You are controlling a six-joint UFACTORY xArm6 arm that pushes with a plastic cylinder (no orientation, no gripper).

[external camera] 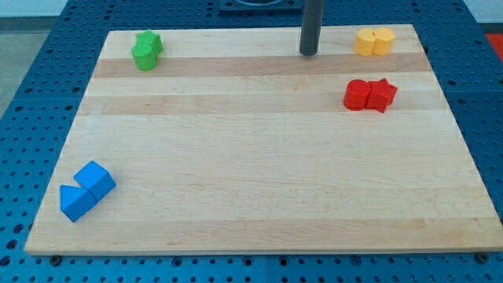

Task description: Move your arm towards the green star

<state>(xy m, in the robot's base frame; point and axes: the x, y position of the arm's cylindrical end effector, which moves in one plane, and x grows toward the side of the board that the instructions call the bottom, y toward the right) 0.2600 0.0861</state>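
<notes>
1. Green star (151,41) is sitting at the board's (251,173) top-left corner, touching a green cylinder (144,57).
2. My tip (308,53) is resting top-centre, well apart from the star, nearer the yellow blocks (373,41).
3. There being no claw, the rod is grasping nothing.

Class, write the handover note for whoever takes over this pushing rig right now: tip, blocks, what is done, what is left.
My tip rests near the wooden board's top edge, touching no block.
The green star block sits at the view's top left, against a green round block.
Yellow blocks lie right of the tip, red blocks below them, blue blocks at bottom left.
Done: nothing evident.
Left: slide the tip left to the star.
</notes>
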